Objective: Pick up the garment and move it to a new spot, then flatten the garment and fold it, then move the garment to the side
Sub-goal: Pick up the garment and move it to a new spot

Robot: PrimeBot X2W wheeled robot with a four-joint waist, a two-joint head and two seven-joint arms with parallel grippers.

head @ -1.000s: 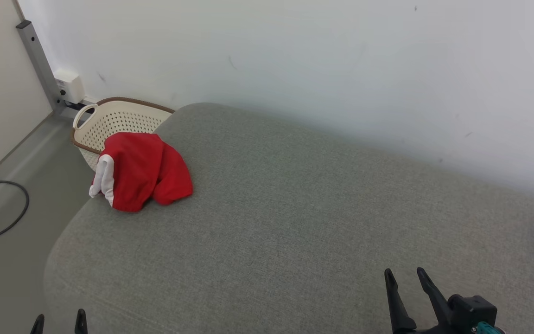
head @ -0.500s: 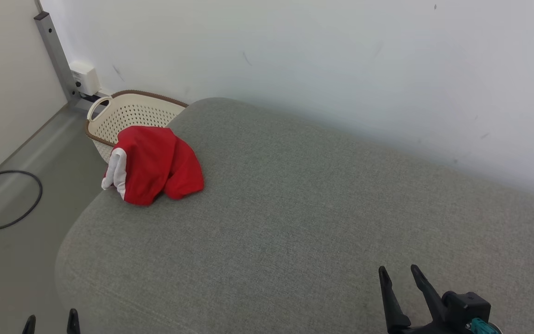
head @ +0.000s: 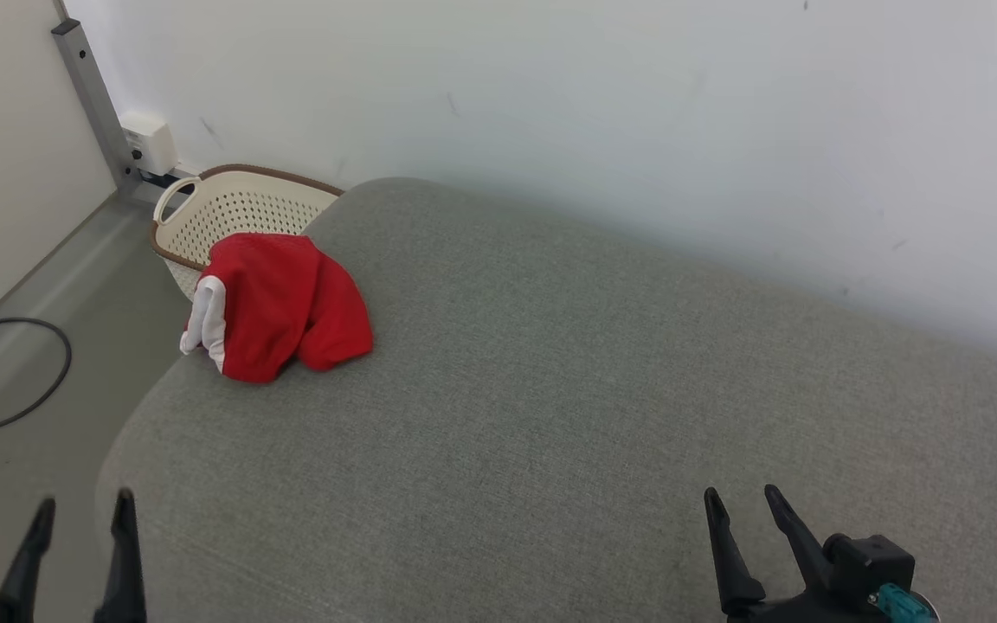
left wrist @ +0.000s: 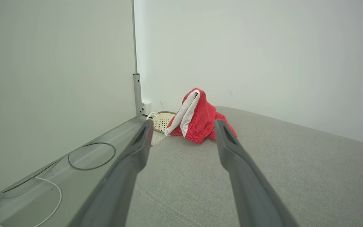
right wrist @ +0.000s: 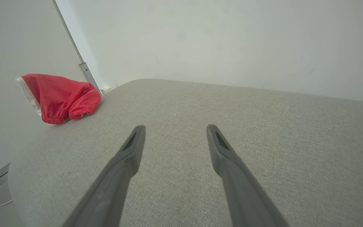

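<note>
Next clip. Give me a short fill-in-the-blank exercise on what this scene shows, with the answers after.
The red garment lies bunched on the grey cushion, with a ____ panel on one side. The cream basket beyond it has a ____ rim. The left gripper and right gripper are both ____, holding nothing. The black cable lies on the ____.
Missing words: white; brown; open; floor.

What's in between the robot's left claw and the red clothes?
Nothing: just bare grey cushion lies between the left claw and the red garment. The left wrist view shows it best, and the head view too.
</note>
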